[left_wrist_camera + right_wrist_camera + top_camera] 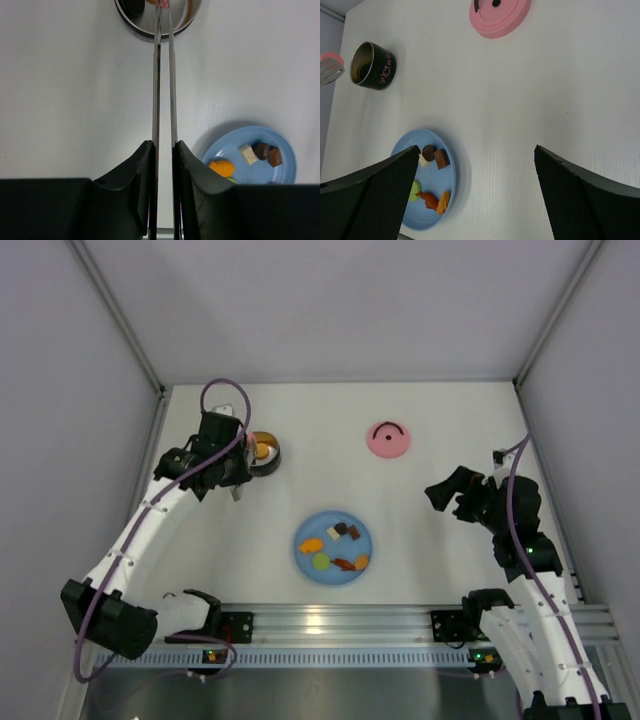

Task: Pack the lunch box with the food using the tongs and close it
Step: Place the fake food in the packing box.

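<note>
The left gripper [164, 146] is clamped on the tongs [164, 80], pressing their two arms nearly together. The tongs' long axis runs straight ahead from the fingers, with the tips pointing away and reaching the open lunch box [192, 17] at the far end. A pink piece [162, 2] shows at the tips, and the box holds other pieces. The plate [285, 172] with food [247, 154] lies close on the gripper's right. The right gripper [475, 150] hangs well apart, its jaws spread wide, and the lid [500, 17] lies ahead of it.

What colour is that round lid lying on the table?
The lid is pink, with a dark handle; the right wrist view shows it best.
</note>
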`<state>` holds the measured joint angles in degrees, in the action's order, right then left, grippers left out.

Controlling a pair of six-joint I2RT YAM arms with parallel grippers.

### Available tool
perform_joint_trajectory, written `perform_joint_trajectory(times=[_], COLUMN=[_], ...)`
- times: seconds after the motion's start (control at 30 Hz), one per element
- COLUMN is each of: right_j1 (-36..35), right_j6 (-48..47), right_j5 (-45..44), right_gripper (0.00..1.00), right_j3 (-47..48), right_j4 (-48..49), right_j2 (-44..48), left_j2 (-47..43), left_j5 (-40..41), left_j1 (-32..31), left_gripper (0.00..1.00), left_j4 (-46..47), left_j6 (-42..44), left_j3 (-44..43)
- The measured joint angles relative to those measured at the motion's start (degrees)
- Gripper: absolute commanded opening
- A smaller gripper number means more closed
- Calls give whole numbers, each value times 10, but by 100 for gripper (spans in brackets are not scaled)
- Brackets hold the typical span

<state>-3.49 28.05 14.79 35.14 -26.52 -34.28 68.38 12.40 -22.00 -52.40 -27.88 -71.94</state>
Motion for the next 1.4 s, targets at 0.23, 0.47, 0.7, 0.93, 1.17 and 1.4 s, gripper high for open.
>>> perform_joint_trajectory(times=[0.23, 0.47, 0.7, 0.93, 1.17, 1.4], right_j1=[0, 0, 0, 0, 0, 0], right_j6=[-1, -4, -4, -4, -4, -4], right_j5=[1, 3, 3, 3, 3, 3], right_gripper=[96, 96, 96, 96, 96, 96], right_j3=[10, 10, 10, 10, 10, 10], right_j4=[-2, -1, -1, -1, -1, -1], right_j2=[0, 0, 0, 0, 0, 0], left_j2=[57, 61, 61, 61, 49, -8], left_j5=[-22, -23, -23, -26, -80, -115], left_j1=[18, 21, 22, 23, 23, -67], left_gripper=[20, 36, 44, 43, 43, 44], left_j4=[33, 48, 50, 54, 53, 37], left_j6=[10, 15, 21, 24, 34, 41], left_j3=[0, 0, 0, 0, 0, 0])
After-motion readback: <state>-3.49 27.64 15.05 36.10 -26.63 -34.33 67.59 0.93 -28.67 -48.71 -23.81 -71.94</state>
